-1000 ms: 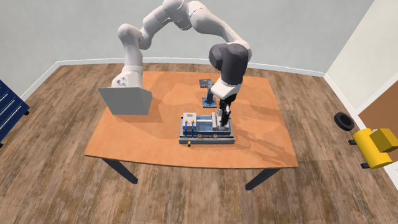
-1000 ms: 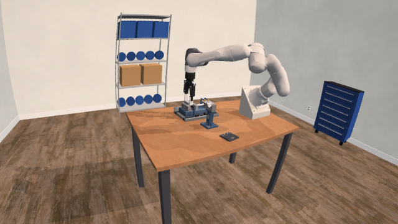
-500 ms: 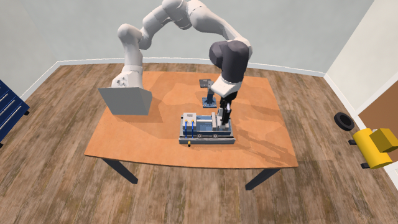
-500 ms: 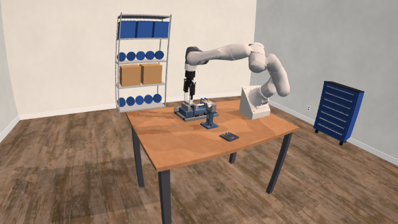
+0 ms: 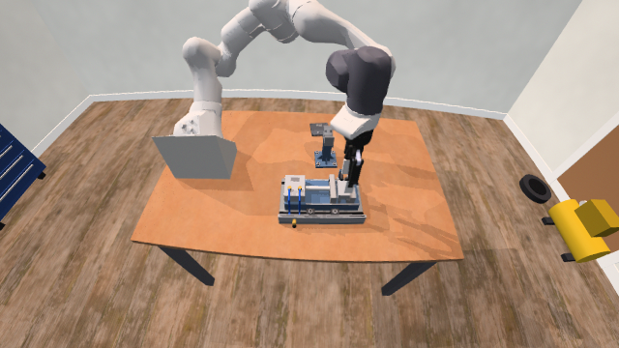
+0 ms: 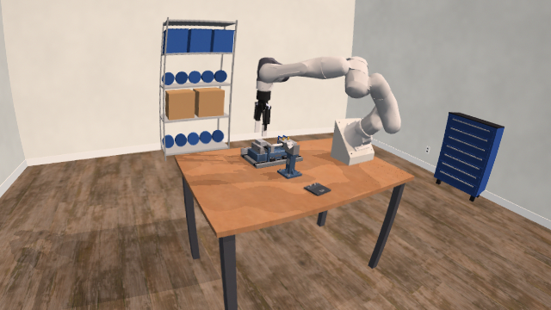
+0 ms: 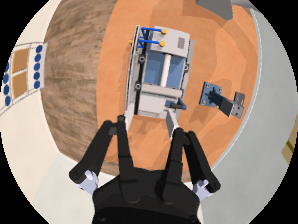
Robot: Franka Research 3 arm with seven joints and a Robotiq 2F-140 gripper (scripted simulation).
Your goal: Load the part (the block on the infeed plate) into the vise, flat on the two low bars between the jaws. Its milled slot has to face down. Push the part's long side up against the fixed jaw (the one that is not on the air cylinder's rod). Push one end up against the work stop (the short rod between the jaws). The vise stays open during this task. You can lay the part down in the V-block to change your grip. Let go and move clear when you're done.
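While the gripper (image 5: 349, 178) (image 6: 261, 129) (image 7: 150, 112) is hanging above the vise (image 5: 319, 207) (image 6: 268, 163) (image 7: 167, 42), its pale fingertips are pointing down and standing apart. End effector: released, partly spread, grasping nothing.

Wrist view: the fingers are framing the vise's pale end, past the crosswise moving jaw (image 5: 333, 188) (image 7: 162, 91). Exterior view: the tips are showing above the vise top, off it. Part: not being held; its exact position, slot direction and contact with the fixed jaw or work stop I cannot tell, pale metal blending together at that end. The rod (image 5: 316, 188) (image 7: 166, 70) is spanning from cylinder to moving jaw, both blue hoses looping at the cylinder end.

Farther off, the V-block (image 5: 328, 135) (image 6: 292, 149) (image 7: 227, 107) is standing upright on its post beside the vise. Beyond it, the dark infeed plate (image 5: 316, 130) (image 6: 318, 189) (image 7: 240, 105) is lying flat on the table (image 5: 218, 217) (image 6: 241, 207) (image 7: 112, 80), the block not resting there.
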